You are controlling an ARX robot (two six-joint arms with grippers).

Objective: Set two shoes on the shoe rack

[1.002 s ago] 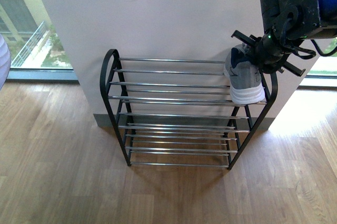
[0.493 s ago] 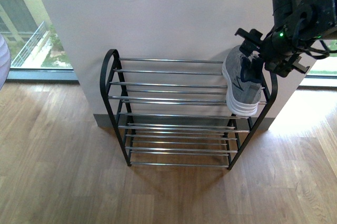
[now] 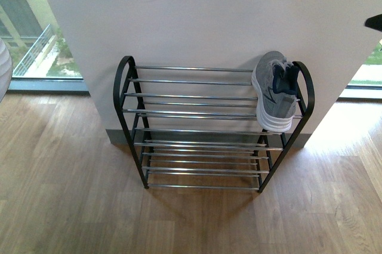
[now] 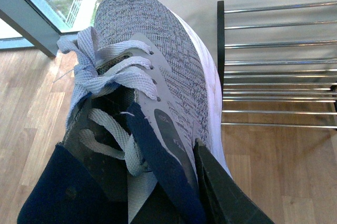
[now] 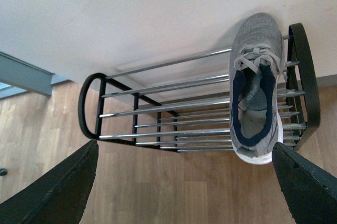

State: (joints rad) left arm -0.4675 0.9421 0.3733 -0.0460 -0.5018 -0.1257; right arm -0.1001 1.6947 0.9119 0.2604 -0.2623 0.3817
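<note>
A: Where's the grey knit white-soled sneaker (image 3: pixel 276 92)?
B: Top shelf, three o'clock end of the black-framed chrome-rod shoe rack (image 3: pixel 197 112). The right gripper (image 5: pixel 185 150) gapes wide; the left gripper (image 4: pixel 181 182) clamps another grey laced sneaker (image 4: pixel 158 77).

White wall (image 3: pixel 179 15), wood floor (image 3: pixel 71 206), daylit side windows (image 3: pixel 36 39).

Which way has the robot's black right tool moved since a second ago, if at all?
Yes. The right tool rose up and rightward, off the grey fabric sneaker on the black-framed chrome-rod shoe rack; only its tips show now.
</note>
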